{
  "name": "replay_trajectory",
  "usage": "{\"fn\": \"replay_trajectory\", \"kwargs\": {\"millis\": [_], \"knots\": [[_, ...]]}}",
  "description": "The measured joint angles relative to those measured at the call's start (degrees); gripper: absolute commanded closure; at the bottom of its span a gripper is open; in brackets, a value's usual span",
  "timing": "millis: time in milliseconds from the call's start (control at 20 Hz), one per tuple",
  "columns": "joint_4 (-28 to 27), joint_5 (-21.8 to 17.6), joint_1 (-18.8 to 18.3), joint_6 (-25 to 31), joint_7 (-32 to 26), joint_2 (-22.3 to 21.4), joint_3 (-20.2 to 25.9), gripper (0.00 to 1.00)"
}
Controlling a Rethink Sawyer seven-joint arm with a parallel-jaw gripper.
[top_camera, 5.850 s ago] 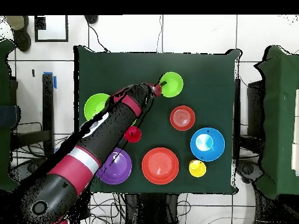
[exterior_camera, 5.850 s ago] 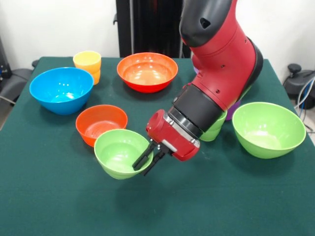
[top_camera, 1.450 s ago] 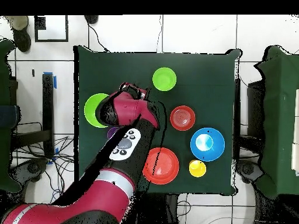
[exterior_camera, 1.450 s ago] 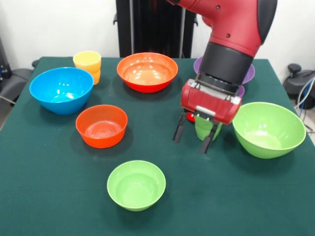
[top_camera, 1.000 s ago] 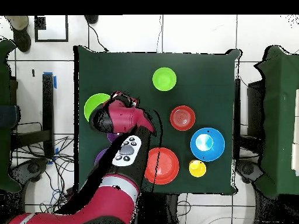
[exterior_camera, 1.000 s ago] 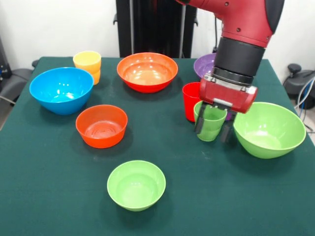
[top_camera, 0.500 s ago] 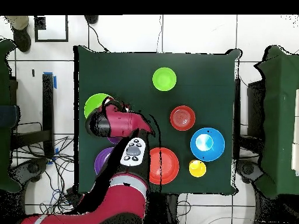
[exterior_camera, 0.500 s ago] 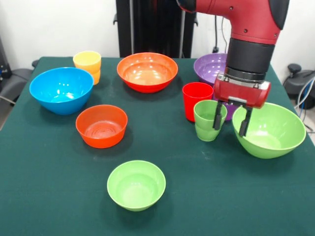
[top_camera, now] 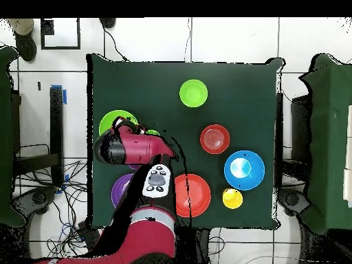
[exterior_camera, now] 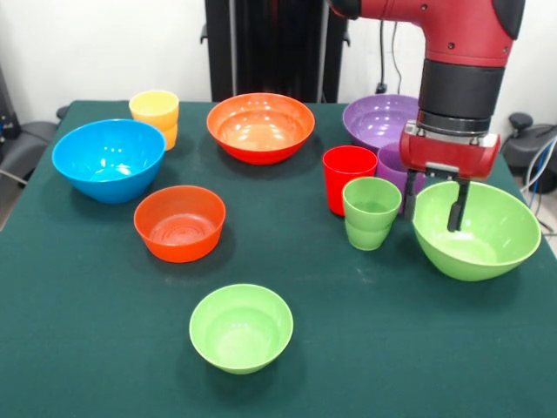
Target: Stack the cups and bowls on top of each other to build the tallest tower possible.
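Observation:
My gripper (exterior_camera: 430, 218) is open and holds nothing. It hangs at the left rim of the large green bowl (exterior_camera: 487, 237), one finger inside the rim and one outside. Just left of it stands the green cup (exterior_camera: 371, 212), with the red cup (exterior_camera: 348, 178) behind that. The purple cup (exterior_camera: 392, 164) is partly hidden by the gripper, in front of the purple bowl (exterior_camera: 376, 118). Apart from these sit the small green bowl (exterior_camera: 241, 327), small orange-red bowl (exterior_camera: 179, 222), blue bowl (exterior_camera: 109, 158), large orange bowl (exterior_camera: 261, 126) and yellow cup (exterior_camera: 155, 115). No tower shows.
Seen from overhead, the arm (top_camera: 137, 206) covers most of the cups, much of the large green bowl (top_camera: 110, 122) and part of the purple bowl (top_camera: 120, 194). The green table (top_camera: 240, 89) has dropping edges on all sides. Chairs stand beside it.
The gripper let go of the small green bowl, which now sits nearer the front edge. It then swung open past the green cup to the large green bowl's rim.

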Motion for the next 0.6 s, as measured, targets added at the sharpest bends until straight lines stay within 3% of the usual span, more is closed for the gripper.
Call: {"fn": "replay_trajectory", "kwargs": {"millis": [600], "knots": [[0.30, -0.09, 0.70, -0.04, 0.00, 0.55, -0.22, 0.00]]}}
